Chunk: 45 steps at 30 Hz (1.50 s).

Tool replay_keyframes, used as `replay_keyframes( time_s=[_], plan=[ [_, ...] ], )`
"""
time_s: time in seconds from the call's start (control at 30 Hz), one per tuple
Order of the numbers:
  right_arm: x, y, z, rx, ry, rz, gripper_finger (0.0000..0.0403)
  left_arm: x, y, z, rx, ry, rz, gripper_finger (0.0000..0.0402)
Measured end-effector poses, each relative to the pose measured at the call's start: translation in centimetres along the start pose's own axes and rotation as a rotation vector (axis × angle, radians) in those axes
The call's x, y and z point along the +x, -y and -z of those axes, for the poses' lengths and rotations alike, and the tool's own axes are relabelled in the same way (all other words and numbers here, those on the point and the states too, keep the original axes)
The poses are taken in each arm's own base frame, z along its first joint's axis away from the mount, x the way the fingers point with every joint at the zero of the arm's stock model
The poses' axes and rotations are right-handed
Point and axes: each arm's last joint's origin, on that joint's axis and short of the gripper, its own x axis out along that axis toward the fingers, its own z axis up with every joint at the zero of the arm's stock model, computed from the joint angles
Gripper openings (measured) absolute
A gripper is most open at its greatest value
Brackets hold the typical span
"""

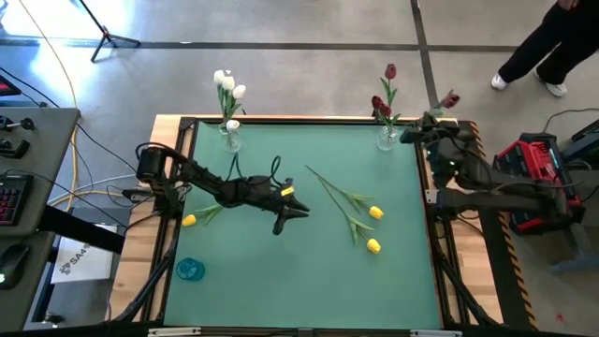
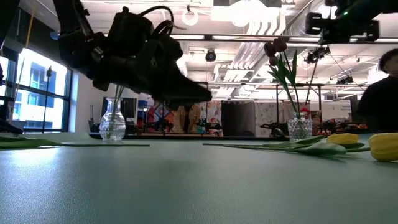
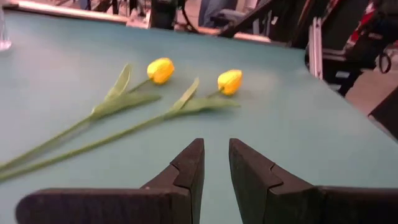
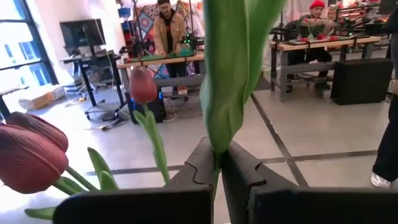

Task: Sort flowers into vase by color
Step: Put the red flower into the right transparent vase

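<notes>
Two yellow tulips lie flat on the green table, right of centre; a third yellow tulip lies near the left edge. My left gripper hovers mid-table, narrowly open and touching nothing; the two yellow tulips lie ahead of its fingers. A left vase holds white tulips; the right vase holds dark red ones. My right gripper is beside the right vase, shut on a dark red tulip. My right gripper pinches the red tulip by its green stem and leaf between the two fingers. The broad leaf rises out of the fingers. The tulip is lifted clear of the table; its head is outside the wrist view.
A blue round object sits at the near left of the table. The two glass vases stand along the far edge. A person's legs are beyond the far right corner. Bare green surface lies in the near half.
</notes>
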Motion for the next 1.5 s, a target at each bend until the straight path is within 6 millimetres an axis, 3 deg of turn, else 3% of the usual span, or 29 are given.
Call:
replay_keyframes(
  time_s=[0.3,0.57,0.77,0.93,1.13,1.5],
  plan=[
    [3.6,-1.2,1.3,-0.017,-0.07,-0.03,0.0,-0.9,-0.9,1.1,0.043,-0.038,-0.037,0.0062],
    [5.0,-1.3,3.4,-0.04,-0.224,-0.069,0.0001,-1.2,-2.1,1.0,0.015,-0.034,-0.08,0.0062],
    [5.7,-1.6,4.5,-0.101,-0.331,-0.148,0.0043,-1.2,-2.3,1.0,-0.027,-0.019,-0.128,0.0062],
    [5.8,-1.2,5.0,-0.103,-0.373,-0.108,0.0127,-1.1,-2.0,1.2,-0.037,-0.023,-0.265,0.0062],
    [5.1,-0.5,3.9,-0.096,-0.304,-0.095,0.0204,-1.0,-1.3,2.0,-0.087,-0.094,-0.259,0.0063],
    [1.4,2.6,1.0,0.011,-0.192,-0.242,0.022,-1.6,-1.3,4.1,-0.25,-0.278,-0.449,0.0065]
  ],
)
